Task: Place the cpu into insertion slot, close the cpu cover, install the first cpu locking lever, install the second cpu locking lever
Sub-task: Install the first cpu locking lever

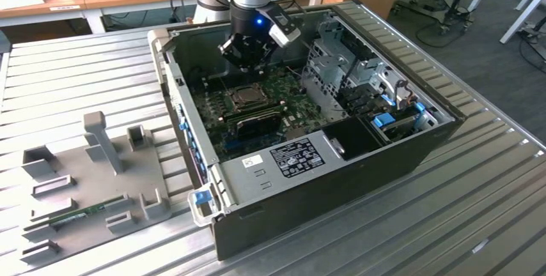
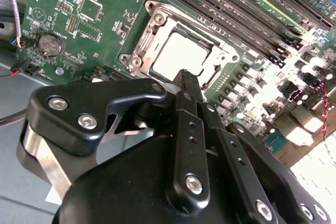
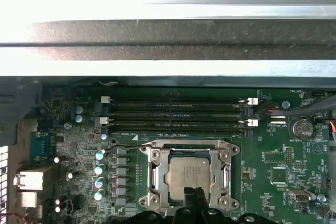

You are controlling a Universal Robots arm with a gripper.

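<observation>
The cpu has a pale silver face and lies flat in the insertion slot on the green board inside the open computer case. The cpu cover, a silver frame plate, lies down around it, and the cpu shows through its window. My gripper hangs above the board, a little toward the case's back wall from the slot. In both wrist views the black fingers are pressed together with nothing between them. The gripper points at the slot's far edge without touching it.
Long black memory slots run beside the socket. A grey perforated drive cage stands at the exterior view's right of the board, and the case walls ring the work area. A grey fixture plate lies on the slatted table at the exterior view's left.
</observation>
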